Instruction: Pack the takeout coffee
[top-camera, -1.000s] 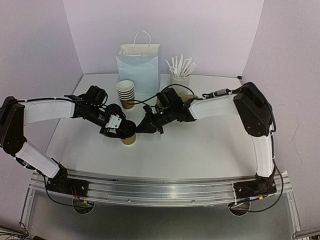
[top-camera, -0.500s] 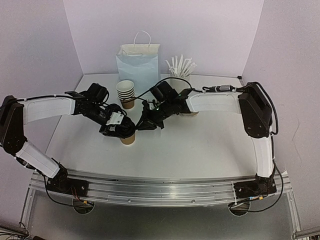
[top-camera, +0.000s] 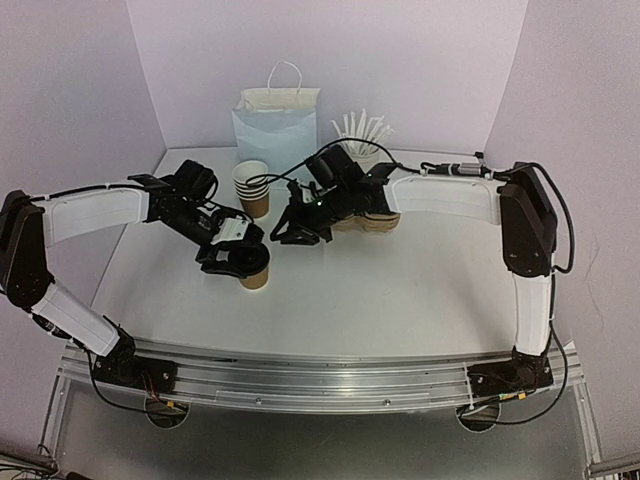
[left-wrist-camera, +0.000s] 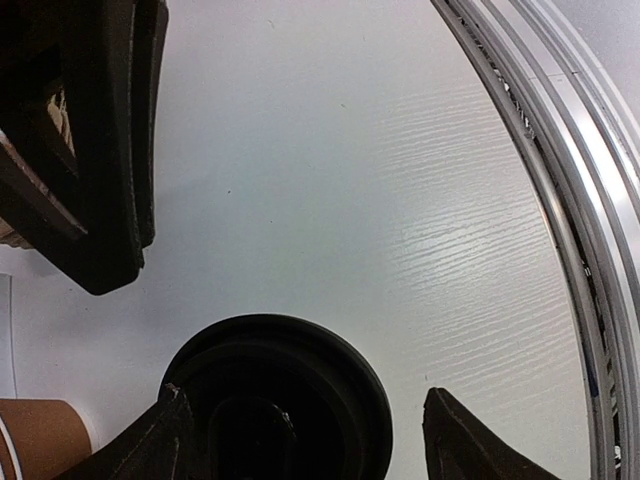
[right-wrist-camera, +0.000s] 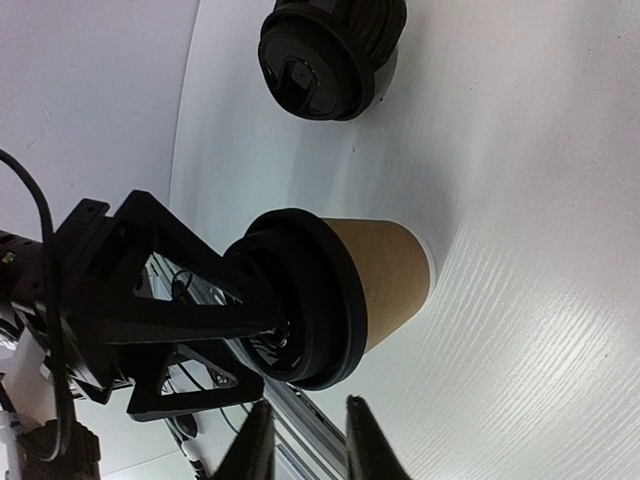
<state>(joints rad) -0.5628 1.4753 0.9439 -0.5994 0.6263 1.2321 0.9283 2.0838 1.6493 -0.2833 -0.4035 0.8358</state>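
Observation:
A brown paper cup (top-camera: 257, 278) stands left of the table's middle with a black lid (right-wrist-camera: 312, 305) on its rim. My left gripper (top-camera: 238, 256) hovers right over that lid (left-wrist-camera: 275, 400), open, one fingertip (left-wrist-camera: 168, 432) at the lid's edge and the other off to its side. My right gripper (top-camera: 290, 228) is a short way behind and to the right of the cup (right-wrist-camera: 388, 278). Its fingers are a narrow gap apart with nothing between them (right-wrist-camera: 307, 403). A stack of brown cups (top-camera: 251, 187) stands at the back. The tan carrier (top-camera: 378, 218) shows partly under my right arm.
A white handled paper bag (top-camera: 277, 130) and a white cup of white sticks (top-camera: 360, 152) stand against the back wall. A stack of spare black lids (right-wrist-camera: 330, 45) sits on the table beyond the cup. The metal rail (left-wrist-camera: 560, 200) runs along the near edge.
My right gripper has drawn back from the lidded cup, toward the rear of the table. The left gripper has stayed over the lid.

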